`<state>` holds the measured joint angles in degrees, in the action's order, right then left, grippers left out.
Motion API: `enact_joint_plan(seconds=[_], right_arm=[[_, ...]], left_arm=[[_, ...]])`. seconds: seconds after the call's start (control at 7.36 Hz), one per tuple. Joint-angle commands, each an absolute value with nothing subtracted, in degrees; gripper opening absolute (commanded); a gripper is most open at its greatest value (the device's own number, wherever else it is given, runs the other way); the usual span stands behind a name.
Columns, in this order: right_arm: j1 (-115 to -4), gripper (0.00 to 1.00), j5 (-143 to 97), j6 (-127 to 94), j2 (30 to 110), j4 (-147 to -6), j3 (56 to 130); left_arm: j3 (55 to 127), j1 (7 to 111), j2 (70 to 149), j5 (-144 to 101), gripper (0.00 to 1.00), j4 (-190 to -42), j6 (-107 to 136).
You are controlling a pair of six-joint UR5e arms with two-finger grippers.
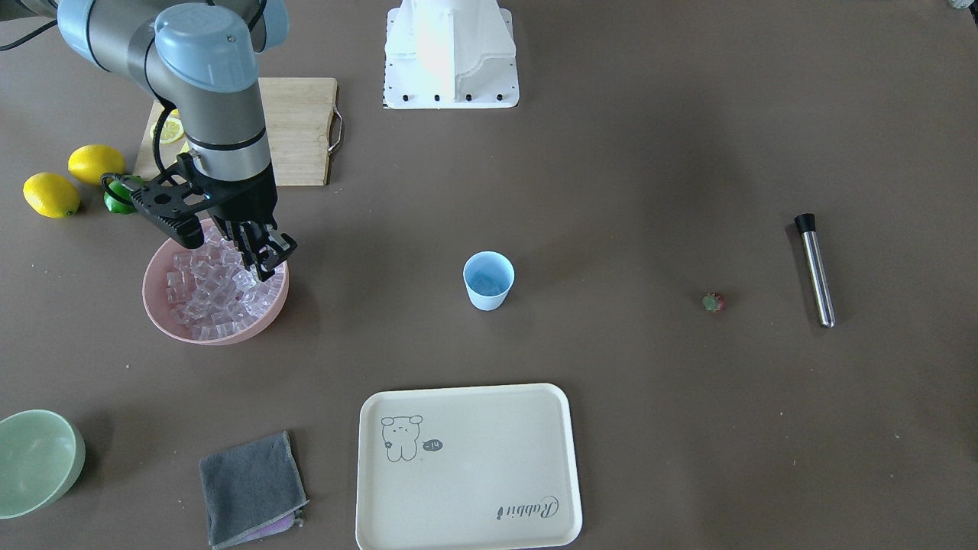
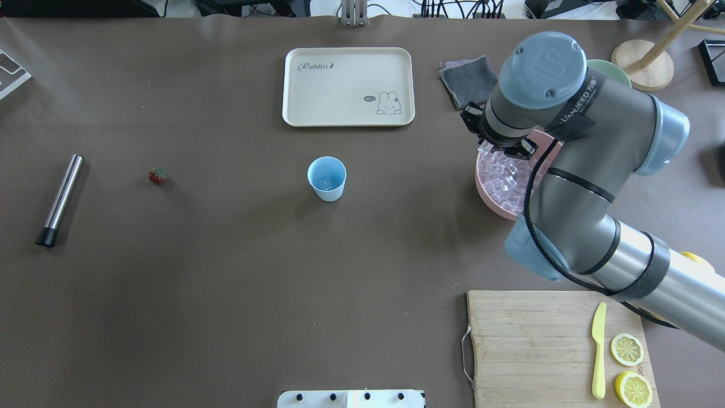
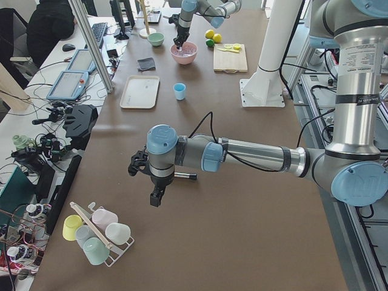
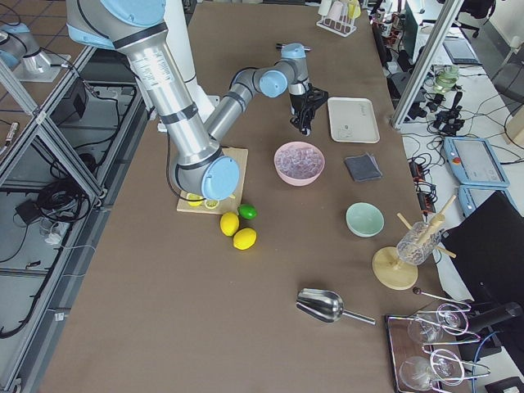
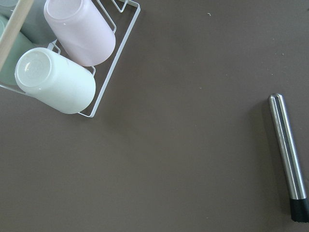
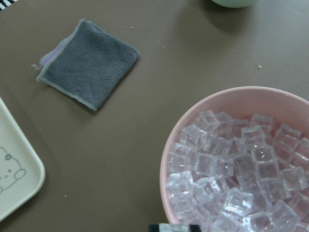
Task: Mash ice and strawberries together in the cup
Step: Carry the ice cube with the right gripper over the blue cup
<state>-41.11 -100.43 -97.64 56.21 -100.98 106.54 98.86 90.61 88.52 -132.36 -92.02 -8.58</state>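
Note:
The light-blue cup [image 1: 488, 280] stands upright mid-table, and one clear cube lies in it in the overhead view [image 2: 323, 182]. The ice [image 1: 214, 294] fills a pink bowl [image 1: 157, 313]. My right gripper [image 1: 267, 256] is tilted down above that pile, its fingers drawn narrow, apparently shut on a cube. A black fingertip [image 6: 153, 227] touches a cube at the bottom edge of the right wrist view. The strawberry [image 1: 713, 302] lies alone on the table, far from the cup. My left gripper [image 3: 156, 197] hangs near a steel muddler [image 1: 814, 271]; I cannot tell its state.
A cream tray [image 1: 470, 466], a grey cloth [image 1: 252, 489] and a pale green bowl [image 1: 34, 462] lie along the operators' edge. A cutting board [image 1: 302, 130], lemons [image 1: 51, 195] and a lime [image 1: 118, 200] sit behind the pink bowl. A cup rack [image 5: 72, 72] lies below the left wrist.

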Motion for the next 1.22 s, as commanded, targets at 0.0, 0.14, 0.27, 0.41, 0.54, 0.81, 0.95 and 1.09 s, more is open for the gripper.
enact_joint_plan(seconds=[0.0, 0.14, 0.27, 0.41, 0.54, 0.81, 0.95, 1.09], right_arm=[[-37.5, 0.14, -100.5, -101.1, 43.1, -101.0, 99.4], [-35.3, 0.14, -100.0, -101.5, 38.7, -96.2, 92.9], [-33.6, 0.14, -99.1, -101.6, 38.4, -87.5, 88.5], [-31.4, 0.16, -96.8, -101.9, 38.4, -82.7, 86.7], [-30.2, 0.16, -93.5, -103.4, 38.4, -81.8, 86.6], [-28.4, 0.17, -91.5, -105.4, 38.8, -76.3, 84.2], [-27.9, 0.18, -89.9, -105.4, 38.4, -75.5, 83.1], [-27.4, 0.22, -89.7, -105.3, 38.6, -75.3, 83.0]], left_arm=[[99.1, 90.6, 88.5, -132.4, 0.99, -92.0, -8.5], [98.8, 90.5, 88.6, -132.4, 0.98, -92.0, -8.5], [98.8, 90.5, 88.6, -132.4, 0.98, -92.0, -8.5], [99.0, 90.5, 88.6, -132.4, 0.98, -92.0, -8.5], [99.3, 90.6, 88.5, -132.4, 0.98, -92.0, -8.5], [99.0, 90.6, 88.6, -132.4, 0.99, -91.9, -8.5], [98.9, 90.6, 88.5, -132.4, 0.98, -92.0, -8.5], [98.8, 90.6, 88.5, -132.4, 0.98, -92.0, -8.5]])
